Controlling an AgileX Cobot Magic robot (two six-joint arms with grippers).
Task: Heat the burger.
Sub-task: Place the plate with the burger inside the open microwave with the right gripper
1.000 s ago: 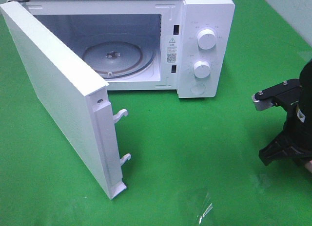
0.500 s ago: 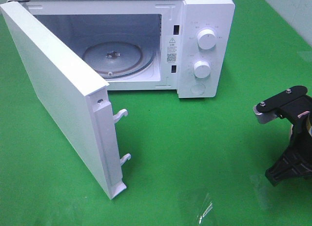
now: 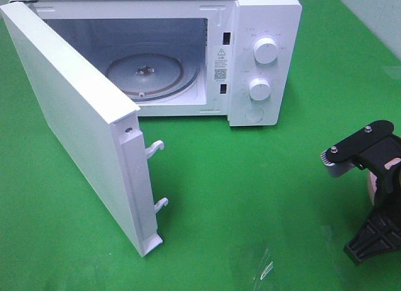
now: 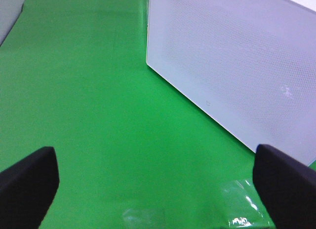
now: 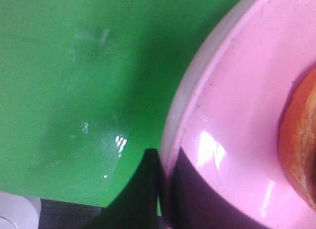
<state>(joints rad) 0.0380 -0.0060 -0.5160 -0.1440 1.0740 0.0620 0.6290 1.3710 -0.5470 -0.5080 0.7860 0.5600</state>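
The burger [image 5: 300,135] shows only as a golden-brown bun edge in the right wrist view, resting on a pink plate [image 5: 232,105]. My right gripper [image 5: 165,167] is shut on that plate's rim, one dark finger under it and one over it. In the exterior view the right gripper [image 3: 376,238] hangs at the right edge, with a sliver of the pink plate [image 3: 372,181] behind it; the burger is hidden there. My left gripper [image 4: 158,182] stands open over the green cloth with nothing between its fingers [image 4: 29,182].
A white microwave [image 3: 263,27] stands at the back with its door [image 3: 69,115] swung wide to the left and a glass turntable [image 3: 150,74] inside. The door's outer face [image 4: 232,66] is close ahead of the left gripper. Green cloth [image 3: 250,178] covers the table.
The right arm has moved toward the front edge of the table and tilted. A sliver of pink plate now shows beside it. The microwave and door have not moved.
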